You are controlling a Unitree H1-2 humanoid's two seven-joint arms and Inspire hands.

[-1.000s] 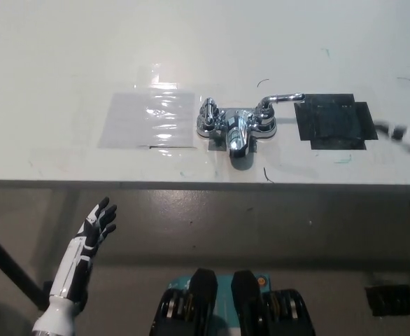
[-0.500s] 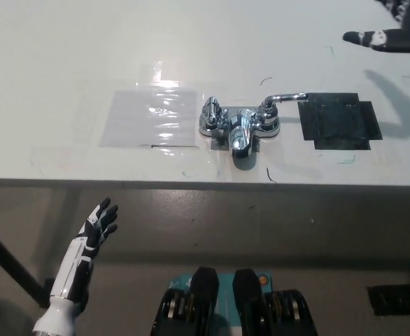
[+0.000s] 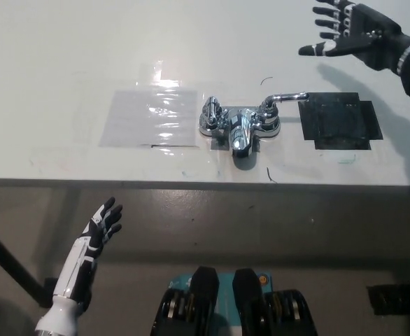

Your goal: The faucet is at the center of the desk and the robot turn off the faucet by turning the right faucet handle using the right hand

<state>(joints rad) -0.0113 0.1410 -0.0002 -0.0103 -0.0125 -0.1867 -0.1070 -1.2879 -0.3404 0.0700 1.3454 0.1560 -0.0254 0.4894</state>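
Head view, left to right. Left robot hand (image 3: 101, 225) rests below the desk (image 3: 65, 56) edge at lower left, holding nothing, fingers spread; we see no change in it. One clear plastic sheet (image 3: 149, 117) lies left of centre. One faucet (image 3: 238, 124) sits mid-desk with two handles; the right handle (image 3: 283, 99) points right toward one black patch (image 3: 340, 124). Change noted: over the last second the right robot hand (image 3: 350, 31) has swung in from the right edge and now hangs over the far right of the desk, fingers wide, holding nothing, well apart from the handle. We judge the reach begun, contact not yet made.
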